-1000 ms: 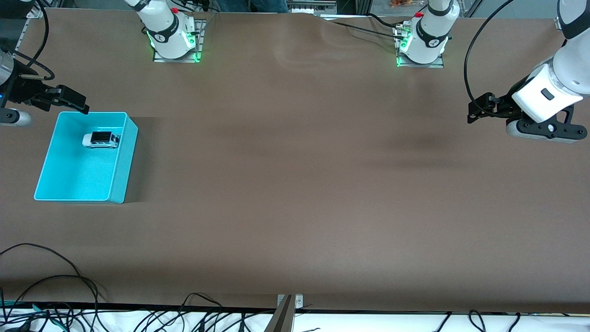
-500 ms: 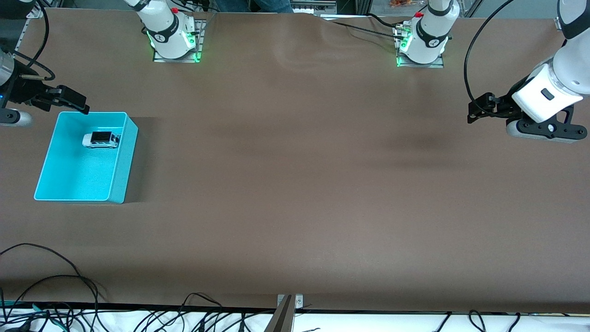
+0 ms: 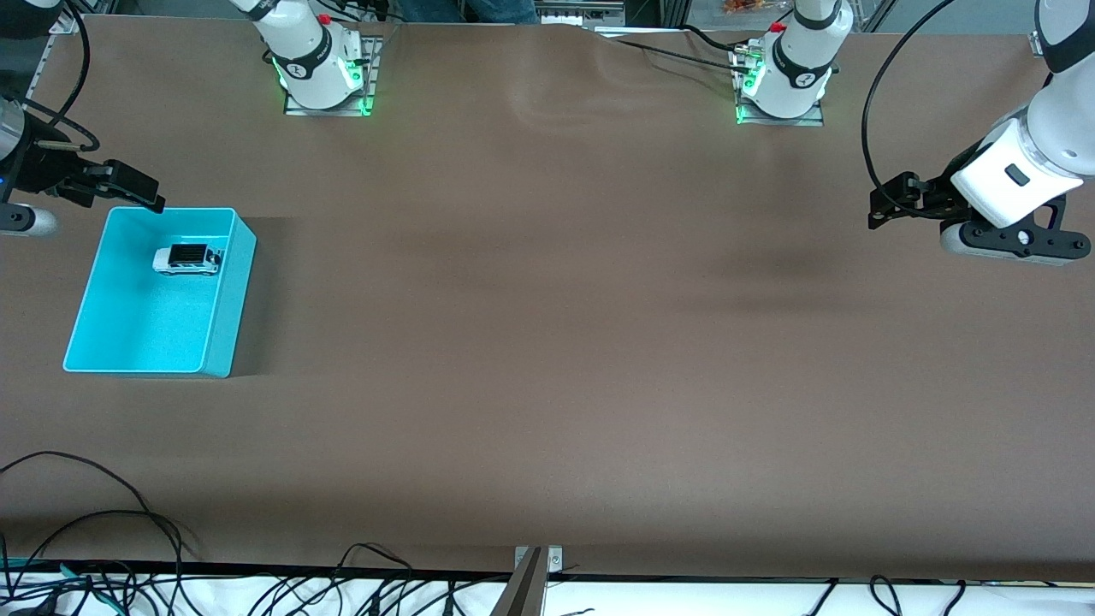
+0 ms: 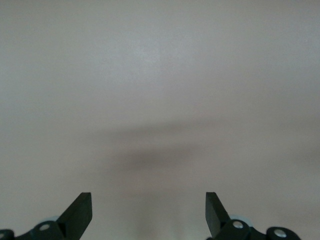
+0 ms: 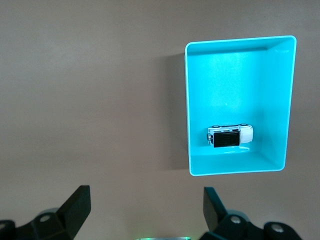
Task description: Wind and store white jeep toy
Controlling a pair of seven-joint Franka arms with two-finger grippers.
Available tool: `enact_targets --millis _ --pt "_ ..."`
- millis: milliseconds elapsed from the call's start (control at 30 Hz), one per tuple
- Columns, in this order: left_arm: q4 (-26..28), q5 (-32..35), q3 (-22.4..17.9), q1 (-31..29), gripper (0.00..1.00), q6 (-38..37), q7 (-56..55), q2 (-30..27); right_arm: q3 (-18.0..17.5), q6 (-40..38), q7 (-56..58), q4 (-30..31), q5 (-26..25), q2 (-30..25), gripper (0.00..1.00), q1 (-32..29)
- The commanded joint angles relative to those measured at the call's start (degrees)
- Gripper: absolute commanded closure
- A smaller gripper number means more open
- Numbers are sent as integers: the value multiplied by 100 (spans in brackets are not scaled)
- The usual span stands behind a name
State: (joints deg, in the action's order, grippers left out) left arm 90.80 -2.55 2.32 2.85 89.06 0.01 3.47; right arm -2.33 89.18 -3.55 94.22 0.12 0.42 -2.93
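Jeep in the bin, both my grippers up and empty.

My right gripper (image 3: 137, 190) hangs high over bare table beside the bin, fingers (image 5: 75, 205) spread wide, gripping nothing. The white jeep toy (image 3: 187, 258) sits inside the turquoise bin (image 3: 224, 342), in the part farther from the front camera. My left gripper (image 3: 885, 208) hangs over bare brown table (image 3: 547, 342) at my left arm's end, fingers (image 4: 80, 210) spread, waiting.

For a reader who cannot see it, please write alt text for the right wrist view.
A white jeep toy sits on its wheels inside a turquoise bin on a brown table, seen from above. The open right gripper hangs over bare table beside the bin and holds nothing.
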Motion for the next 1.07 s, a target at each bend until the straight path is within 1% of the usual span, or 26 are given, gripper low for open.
enact_targets --millis 0,1033 --pt "-71 132 5 -13 0 -82 -44 -4 -13 65 127 97 94 -69 0 -41" --pt "-80 132 5 -4 0 -73 -44 -4 -4 -14 127 97 85 -78 0 -50"
